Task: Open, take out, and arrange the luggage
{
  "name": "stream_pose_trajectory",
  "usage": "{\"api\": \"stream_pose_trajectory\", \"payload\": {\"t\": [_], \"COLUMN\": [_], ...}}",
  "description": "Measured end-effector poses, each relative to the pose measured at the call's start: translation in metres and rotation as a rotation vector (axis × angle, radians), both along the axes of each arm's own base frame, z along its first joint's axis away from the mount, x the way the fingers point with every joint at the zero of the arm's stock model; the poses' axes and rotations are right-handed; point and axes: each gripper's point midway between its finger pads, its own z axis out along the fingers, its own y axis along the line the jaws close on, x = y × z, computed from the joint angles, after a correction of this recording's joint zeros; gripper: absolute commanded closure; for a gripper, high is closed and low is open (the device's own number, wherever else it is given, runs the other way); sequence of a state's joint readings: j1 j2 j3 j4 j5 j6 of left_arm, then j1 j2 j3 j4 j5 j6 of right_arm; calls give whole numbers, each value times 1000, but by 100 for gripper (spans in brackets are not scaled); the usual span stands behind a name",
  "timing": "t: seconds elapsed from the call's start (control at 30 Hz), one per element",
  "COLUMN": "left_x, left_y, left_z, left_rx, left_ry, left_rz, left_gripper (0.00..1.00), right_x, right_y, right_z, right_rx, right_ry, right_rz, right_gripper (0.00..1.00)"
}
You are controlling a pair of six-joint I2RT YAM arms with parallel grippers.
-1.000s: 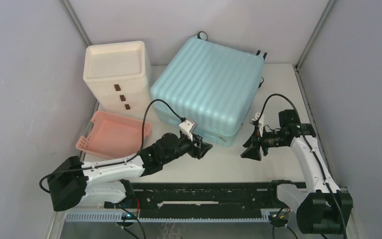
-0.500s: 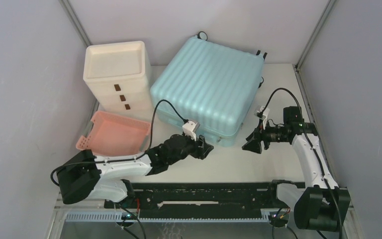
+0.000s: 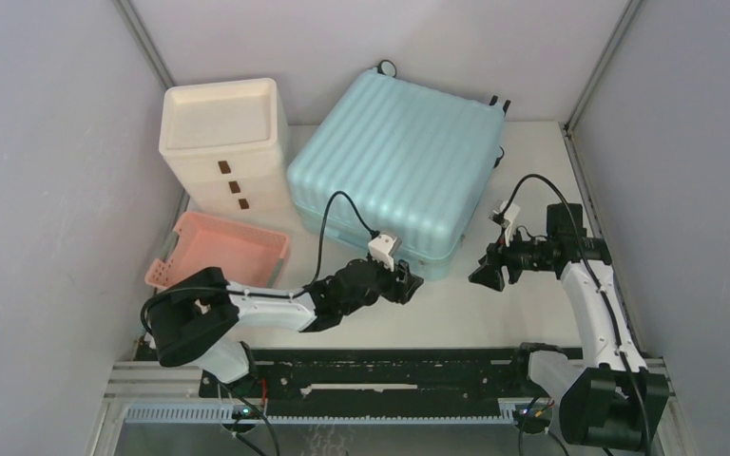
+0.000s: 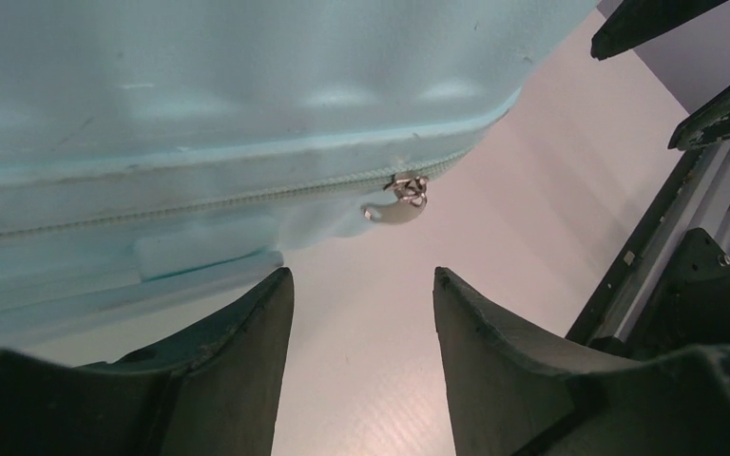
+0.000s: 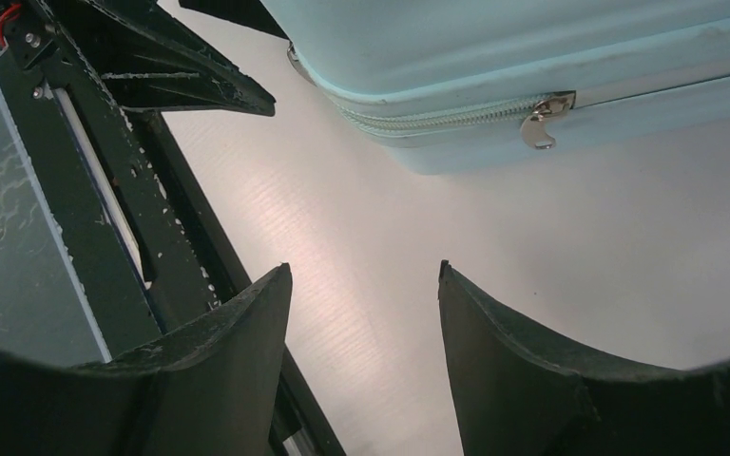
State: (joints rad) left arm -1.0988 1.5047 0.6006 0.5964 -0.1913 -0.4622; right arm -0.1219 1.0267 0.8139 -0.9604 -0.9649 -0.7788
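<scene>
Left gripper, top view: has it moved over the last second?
Yes. The left gripper has slid right along the near edge of the luggage toward its near corner, farther from the pink basket.

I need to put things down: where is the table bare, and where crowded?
Bare: the table between the near corner of the suitcase and the black base rail, between left arm and right arm; also the strip right of the suitcase, toward the back. Crowded: the left, where drawer cabinet, pink basket and suitcase stand close together.
</scene>
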Motion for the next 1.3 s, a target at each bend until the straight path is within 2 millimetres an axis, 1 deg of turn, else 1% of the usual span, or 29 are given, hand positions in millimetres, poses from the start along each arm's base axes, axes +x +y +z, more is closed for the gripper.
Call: {"api": "stream_pose_trajectory", "payload": {"t": [0.1,0.23,0.3,0.37,0.43,0.5,0.57,0.63,0.77,0.9,1.03,1.17,1.3], "left_x": [3,7,9,8,5,4,4,8,15,17,18,20,21], "left_y": [-5,-10,-13,-15,-16,-17,-16,-16,-21,-26,-28,-28,-26], "left_z": [3,16,16,9,-3,-12,-17,-15,-2,4,2,-2,-4], "left_rx": [-18,-62,-76,-66,-40,-15,-1,-1,-29,-47,-39,-12,0], "left_ry": [-29,-87,-107,-116,-120,-124,-129,-137,-151,-159,-162,-162,-164], "left_rz": [12,56,91,118,142,163,183,210,246,258,273,294,302], "left_gripper": [40,41,41,42,42,46,48,49,49,49,57,69,89], "right_x": [0,0,0,0,0,-1,-1,-1,-2,-2,-3,-4,-4], "right_y": [-1,-2,-2,-2,-2,-2,-2,-2,-1,-1,1,2,3], "right_z": [1,1,1,1,1,2,3,4,5,6,6,6,6], "right_rx": [-11,-16,-16,-17,-16,-17,-17,-18,-19,-20,-20,-20,-20], "right_ry": [-10,-18,-17,-18,-19,-22,-30,-37,-44,-48,-50,-50,-50], "right_rz": [-4,-5,-4,-4,-4,-4,-3,-3,-2,4,11,17,23], "right_gripper": [34,34,34,34,34,34,34,34,34,33,34,34,34]}}
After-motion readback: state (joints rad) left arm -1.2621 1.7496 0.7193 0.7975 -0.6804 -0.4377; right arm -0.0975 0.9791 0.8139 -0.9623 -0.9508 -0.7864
